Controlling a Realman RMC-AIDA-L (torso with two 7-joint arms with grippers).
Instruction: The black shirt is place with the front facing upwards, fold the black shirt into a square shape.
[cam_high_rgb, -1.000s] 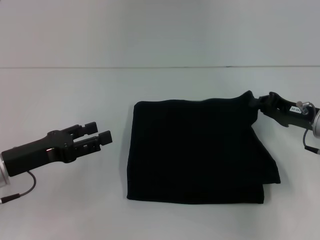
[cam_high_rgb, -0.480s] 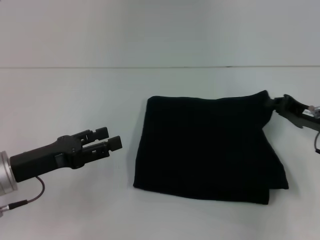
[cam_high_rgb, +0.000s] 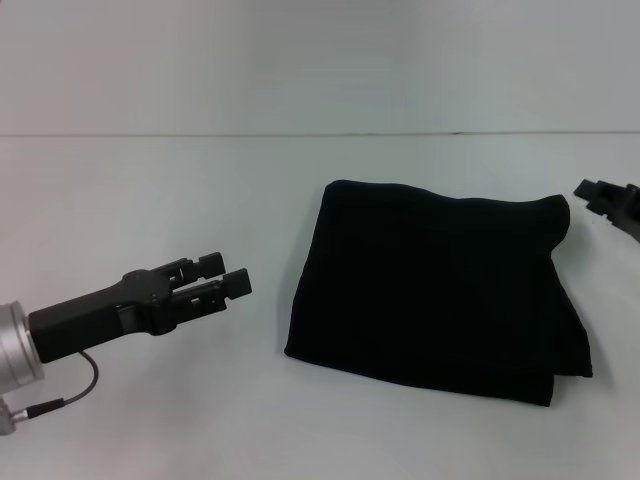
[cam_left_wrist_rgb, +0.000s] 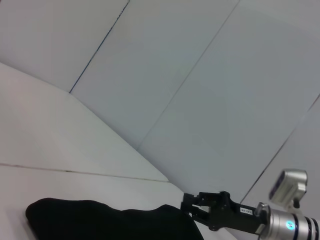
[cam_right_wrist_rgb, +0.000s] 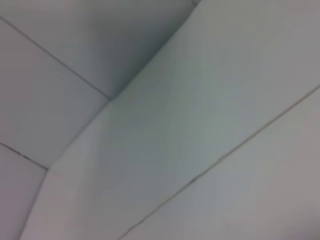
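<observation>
White table (cam_high_rgb: 150, 200) under both arms, pale panelled wall (cam_high_rgb: 320, 60) behind. Black shirt (cam_high_rgb: 440, 285) lies folded into a rough rectangle right of centre, far right corner bunched up, near right corner with a layer poking out. Left gripper (cam_high_rgb: 228, 277) hovers near-left of the shirt, apart from it, fingers parted with nothing between them. Right gripper (cam_high_rgb: 592, 192) sits at the right edge just beside the shirt's far right corner, not touching, fingers released, empty. Left wrist view shows the shirt's edge (cam_left_wrist_rgb: 110, 222) and the right gripper (cam_left_wrist_rgb: 192, 205).
</observation>
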